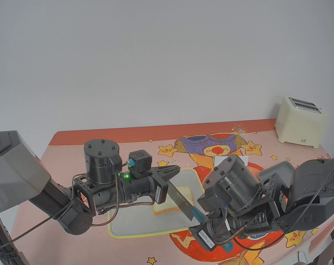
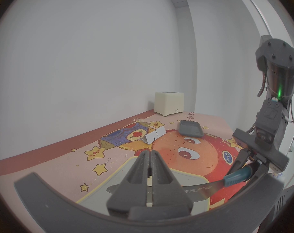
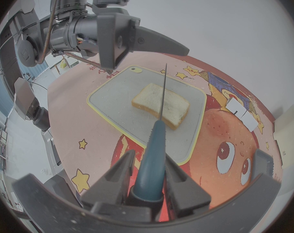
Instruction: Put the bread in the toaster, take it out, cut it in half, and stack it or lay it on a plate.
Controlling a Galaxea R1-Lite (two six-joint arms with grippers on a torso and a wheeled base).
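Right wrist view has the right gripper (image 3: 150, 156) clamped on the teal plastic handle of a kitchen knife (image 3: 156, 130), a finger pressed to each side. Its thin steel blade stands edge-down and runs toward 12 o'clock over the middle of a square slice of white bread with a tan crust (image 3: 147, 99); whether the edge touches the slice cannot be told. The slice lies flat, whole, near the centre of a pale grey rectangular cutting board with a yellow-green rim (image 3: 121, 104). In the head view the blade crosses the bread from the handle at 4 o'clock toward 10 o'clock. The left gripper (image 1: 174, 170) hangs over the board's far edge, at about 12 o'clock of the slice, its dark fingers pressed together with nothing between them. The board rests on a pink table cover printed with stars and a round red cartoon face (image 1: 64, 159). A small folded white card (image 1: 244, 160) stands at 1 o'clock of the board. A cream boxy two-slot toaster (image 1: 301, 122) sits well apart at 2 o'clock, in the far right corner, and the left wrist view shows a dark grey flat rectangular dish (image 2: 190, 128) near it.
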